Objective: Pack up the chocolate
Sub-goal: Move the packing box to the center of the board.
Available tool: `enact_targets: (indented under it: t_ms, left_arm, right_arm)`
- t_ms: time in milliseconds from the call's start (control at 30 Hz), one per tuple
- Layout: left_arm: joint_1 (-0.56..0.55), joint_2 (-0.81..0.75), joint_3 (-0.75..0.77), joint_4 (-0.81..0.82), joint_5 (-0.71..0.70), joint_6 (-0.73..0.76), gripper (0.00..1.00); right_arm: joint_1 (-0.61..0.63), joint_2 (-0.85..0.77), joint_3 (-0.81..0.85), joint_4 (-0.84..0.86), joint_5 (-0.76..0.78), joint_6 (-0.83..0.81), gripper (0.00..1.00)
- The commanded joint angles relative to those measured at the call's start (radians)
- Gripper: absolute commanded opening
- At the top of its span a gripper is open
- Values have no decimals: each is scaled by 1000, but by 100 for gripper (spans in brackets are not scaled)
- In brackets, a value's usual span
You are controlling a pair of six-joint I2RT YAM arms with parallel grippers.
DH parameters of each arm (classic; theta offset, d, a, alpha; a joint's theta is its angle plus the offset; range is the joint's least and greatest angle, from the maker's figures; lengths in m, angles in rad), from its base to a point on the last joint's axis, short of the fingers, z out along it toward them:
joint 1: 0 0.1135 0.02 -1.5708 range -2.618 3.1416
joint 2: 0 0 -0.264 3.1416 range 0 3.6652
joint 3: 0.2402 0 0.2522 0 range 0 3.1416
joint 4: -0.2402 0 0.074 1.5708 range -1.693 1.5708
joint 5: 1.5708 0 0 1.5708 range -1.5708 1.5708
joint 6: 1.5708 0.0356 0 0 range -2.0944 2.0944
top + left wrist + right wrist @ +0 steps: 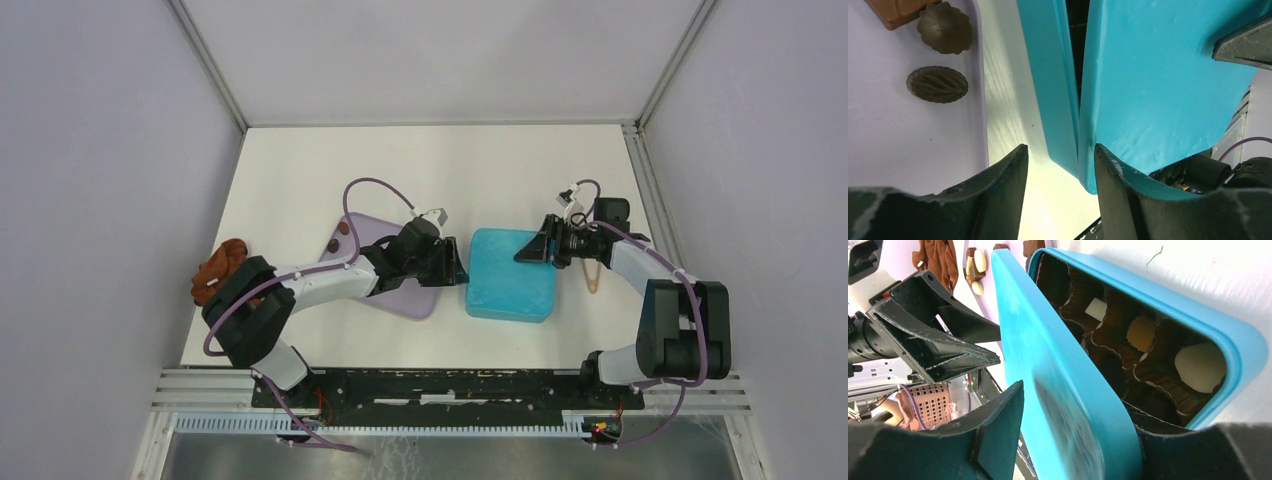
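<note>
The teal box lies right of the lilac tray. Its lid stands tilted off the base, showing brown cups with cream-white chocolate inside. My right gripper is open around the lid's edge: one finger stands clear of the lid, the other is under it. My left gripper is open at the box's opposite side, with lid and base edges between its fingers. Dark chocolate pieces lie on the tray.
A rust-brown cloth lump sits by the left arm at the table's left edge. A tan loop lies right of the box. More chocolate pieces rest at the tray's far end. Grey walls enclose the table.
</note>
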Motion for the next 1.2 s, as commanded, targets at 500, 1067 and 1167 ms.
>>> enact_targets:
  t_ms: [500, 1067, 1167]
  left_arm:
    - [-4, 48, 46, 104, 85, 59, 62]
    - [-4, 90, 85, 93, 101, 77, 62]
    - [-4, 96, 86, 99, 109, 77, 62]
  right_arm:
    - [-9, 132, 191, -86, 34, -157, 68]
    - [-11, 190, 277, -141, 41, -232, 80]
    - [-14, 197, 293, -157, 47, -249, 80]
